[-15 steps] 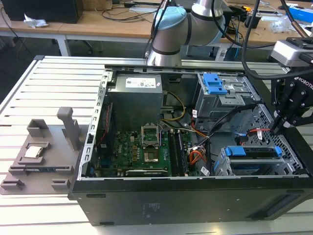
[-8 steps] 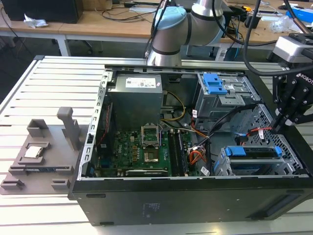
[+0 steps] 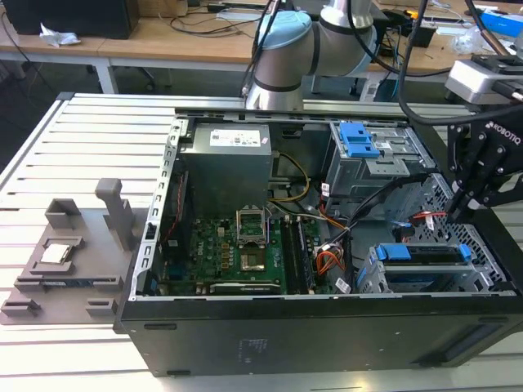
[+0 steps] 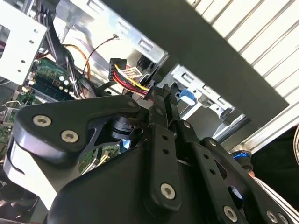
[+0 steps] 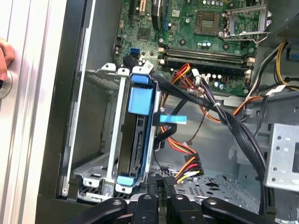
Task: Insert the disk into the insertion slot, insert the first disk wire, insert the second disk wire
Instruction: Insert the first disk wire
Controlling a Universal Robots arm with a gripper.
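Pincer (image 4: 163, 91) closed on black plug with red-yellow wires (image 5: 171, 180); blue-framed silver disk (image 3: 425, 255) sits in perforated silver slot (image 3: 368, 281), four o'clock in the exterior view; a skewed plug may jam or slip.

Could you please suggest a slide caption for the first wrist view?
Disk sitting in the slot, gripper beside a connector with coloured wires.

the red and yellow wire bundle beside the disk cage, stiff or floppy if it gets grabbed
Probably floppy: the wire bundle hangs in loose curves beside the cage. Its black connector looks rigid, so it is likely the firmer place to hold. The thin strands suggest it is light.
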